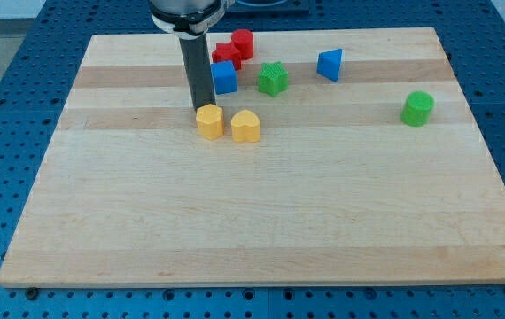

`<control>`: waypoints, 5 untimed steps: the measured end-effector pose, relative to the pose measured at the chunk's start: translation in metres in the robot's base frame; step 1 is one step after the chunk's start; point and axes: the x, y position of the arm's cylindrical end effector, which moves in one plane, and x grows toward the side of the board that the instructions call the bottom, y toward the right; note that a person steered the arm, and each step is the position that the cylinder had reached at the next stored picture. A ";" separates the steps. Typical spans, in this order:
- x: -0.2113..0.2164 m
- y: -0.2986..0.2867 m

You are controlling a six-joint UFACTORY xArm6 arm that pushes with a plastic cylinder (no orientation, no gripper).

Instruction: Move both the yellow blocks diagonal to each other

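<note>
A: Where the board stretches toward the view's bottom, below my tip, it's bare wood.

B: And the yellows?

A: The yellow hexagonal block touches my tip, just below it; the yellow heart block sits beside that, rightward. No jaws on it, a bare rod holding nothing.

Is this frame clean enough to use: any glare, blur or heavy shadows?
Camera view: lighting even, no glare on the board; shadows soft and short beside the yellow blocks; blocks sharp, including the far red ones; the rod's top is cut off by the frame, while my tip shows clearly, just behind the left yellow block; no obvious distortion.
</note>
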 end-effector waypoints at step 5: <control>0.055 0.013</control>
